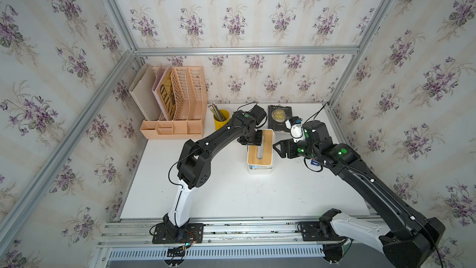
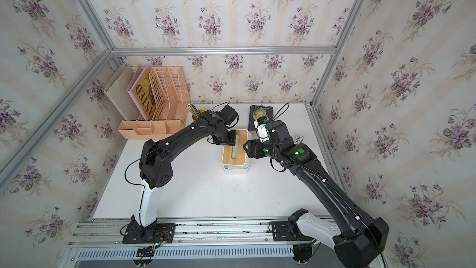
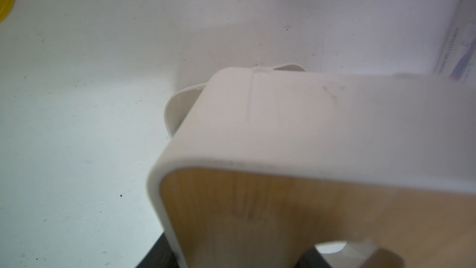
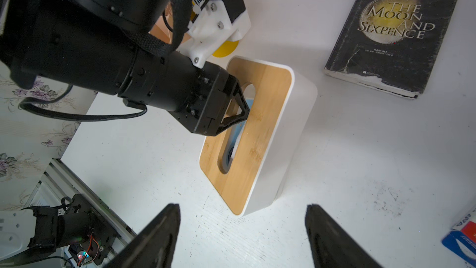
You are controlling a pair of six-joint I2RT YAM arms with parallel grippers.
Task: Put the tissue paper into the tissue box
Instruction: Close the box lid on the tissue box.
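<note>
**Tissue paper, a soft light blue pack (image 4: 233, 148), lies inside the white rounded plastic tissue box (image 1: 258, 170)**

Left fingers (image 4: 243, 99) pinch the bamboo-topped lid (image 1: 253, 155) at its slot, just over the box, long sides nearly lined up. Right fingers (image 4: 159, 230) are spread and empty, just beside. White table (image 1: 231, 197) close around is bare.

White tissue box (image 1: 259, 170) wears a honey-toned bamboo lid (image 1: 268, 150) on a white table (image 1: 231, 194).
Pale blue inside is apparently the tissue paper (image 4: 235, 135); yellow pencil cup (image 1: 221, 122), black book (image 4: 394, 55) with gold moon, peach organiser (image 1: 180, 104), cream-striped wallpaper (image 1: 257, 1) sprigged with purple flowers.
</note>
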